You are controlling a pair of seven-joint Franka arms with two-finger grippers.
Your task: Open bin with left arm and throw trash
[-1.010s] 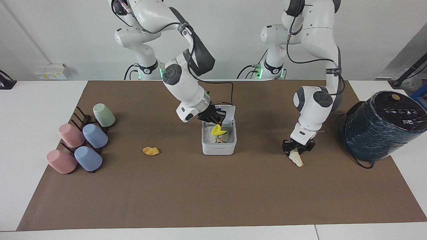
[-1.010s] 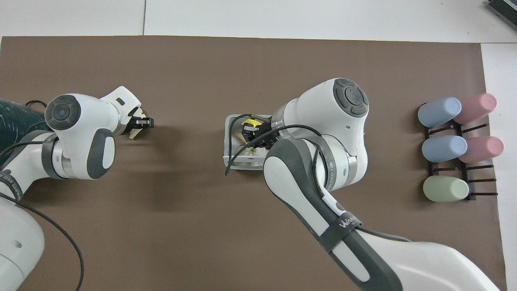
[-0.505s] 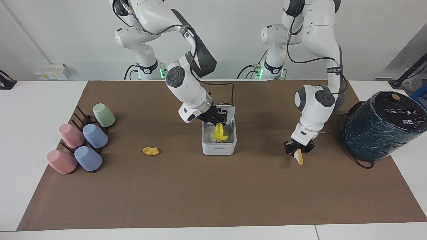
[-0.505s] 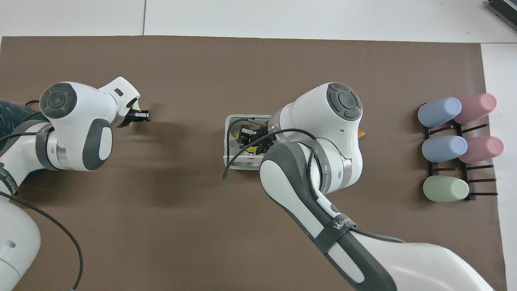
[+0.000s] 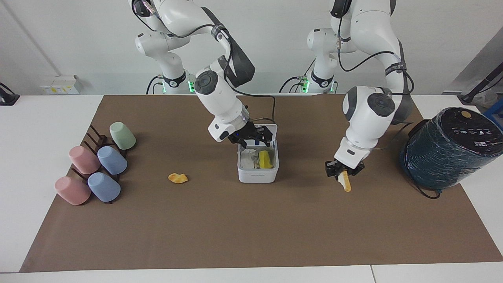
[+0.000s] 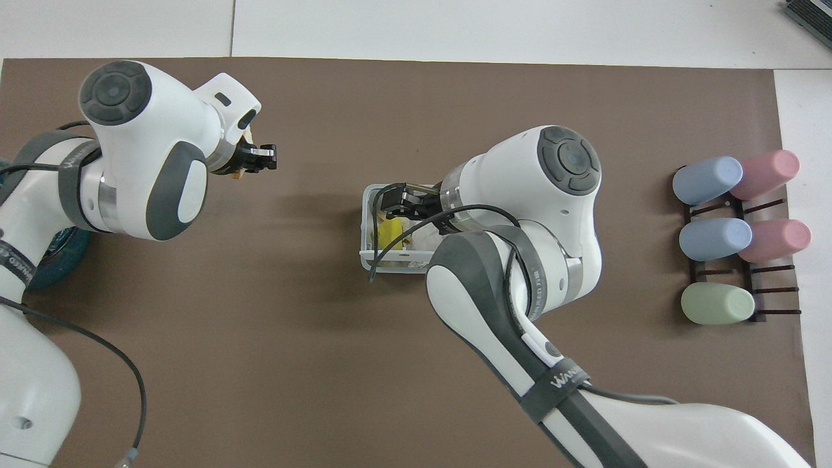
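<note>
The white square bin (image 5: pixel 257 173) stands mid-mat with its lid (image 5: pixel 268 130) tipped up. A bright yellow scrap (image 5: pixel 265 159) lies inside it, also seen in the overhead view (image 6: pixel 390 233). My right gripper (image 5: pixel 255 137) hangs open and empty just over the bin (image 6: pixel 365 221). My left gripper (image 5: pixel 342 169) is shut on the cream-white wedge (image 5: pixel 346 183) and holds it above the mat, between the bin and the teal cylinder. The orange scrap (image 5: pixel 177 178) lies on the mat toward the right arm's end; the right arm hides it in the overhead view.
A large dark teal cylinder (image 5: pixel 448 149) lies at the left arm's end of the mat. A dark rack with several pastel cups (image 5: pixel 98 169) stands at the right arm's end. A cable (image 6: pixel 374 260) hangs from the right wrist beside the bin.
The right gripper has let go of the yellow scrap, which now lies in the bin. The left gripper has lifted the cream wedge off the mat and risen.
</note>
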